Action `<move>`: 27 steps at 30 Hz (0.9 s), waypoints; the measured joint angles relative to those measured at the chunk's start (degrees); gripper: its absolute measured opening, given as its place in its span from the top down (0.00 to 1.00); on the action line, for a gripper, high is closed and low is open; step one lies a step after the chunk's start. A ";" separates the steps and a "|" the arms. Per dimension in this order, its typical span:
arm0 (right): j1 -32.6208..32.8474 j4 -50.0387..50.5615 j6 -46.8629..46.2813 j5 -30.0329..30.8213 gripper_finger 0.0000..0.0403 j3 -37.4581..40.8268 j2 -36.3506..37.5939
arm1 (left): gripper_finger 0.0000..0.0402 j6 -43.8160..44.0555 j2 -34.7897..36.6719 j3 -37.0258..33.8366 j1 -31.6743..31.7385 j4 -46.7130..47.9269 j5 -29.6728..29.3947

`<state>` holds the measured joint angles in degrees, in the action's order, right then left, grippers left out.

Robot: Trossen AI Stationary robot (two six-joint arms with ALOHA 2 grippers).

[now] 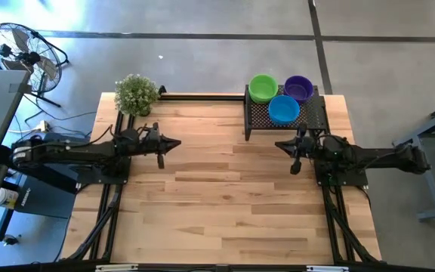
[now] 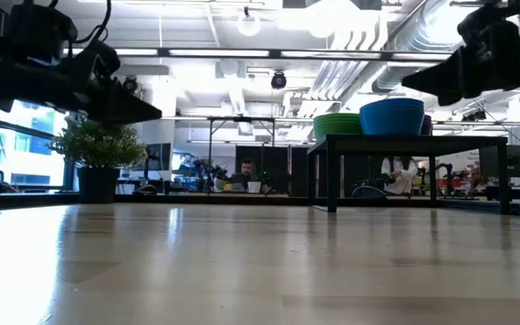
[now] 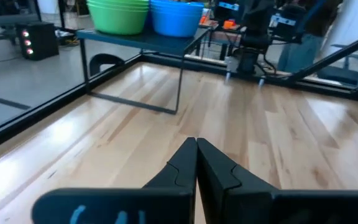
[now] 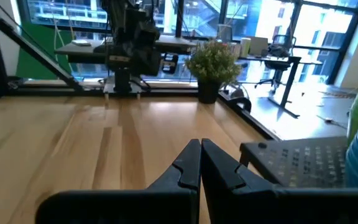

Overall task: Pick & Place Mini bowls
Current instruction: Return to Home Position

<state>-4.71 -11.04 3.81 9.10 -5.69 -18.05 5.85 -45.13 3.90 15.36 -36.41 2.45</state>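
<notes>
Three stacks of mini bowls stand on the black mesh rack [image 1: 285, 113] at the table's far right: green [image 1: 263, 88], purple [image 1: 299, 88] and blue [image 1: 284, 109]. In the low view the green stack [image 2: 337, 125] and blue stack [image 2: 392, 116] rest on the rack top. My left gripper [image 1: 178, 143] hovers shut over the table's left half, pointing right; its fingers meet [image 3: 196, 144]. My right gripper [image 1: 278, 144] hovers shut just near of the rack, pointing left; its fingertips meet [image 4: 201, 144]. Neither holds anything.
A small leafy potted plant [image 1: 136, 94] stands at the table's far left corner. A black rail [image 1: 202, 96] runs along the far edge. The bare wooden table top [image 1: 225, 196] stretches between and in front of the arms. A fan [image 1: 25, 51] stands on the floor.
</notes>
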 joint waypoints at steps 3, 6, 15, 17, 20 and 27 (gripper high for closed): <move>0.32 6.90 -0.72 0.31 1.00 -0.58 4.19 | 1.00 -1.13 4.63 -0.04 1.19 4.99 -0.05; 0.28 11.88 -0.89 0.87 1.00 -0.92 8.71 | 1.00 -2.48 9.14 -0.04 1.15 9.77 -2.59; 0.28 20.19 -0.33 -2.40 1.00 -0.98 17.97 | 1.00 -2.62 24.23 -0.04 1.15 25.04 -5.83; 0.04 19.84 0.00 -3.46 1.00 -0.98 17.71 | 1.00 -2.61 27.71 -0.04 1.15 27.95 -5.94; -0.96 19.82 0.14 -3.67 1.00 -0.98 18.02 | 1.00 -2.60 33.23 -0.04 1.15 32.47 -5.95; -5.46 9.06 -0.23 -9.33 1.00 3.50 17.88 | 1.00 -1.15 45.24 -0.04 1.13 41.43 -5.85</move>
<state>-10.17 -1.98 3.58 -0.22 -2.19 -0.17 4.69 0.11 3.86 16.49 5.02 -3.40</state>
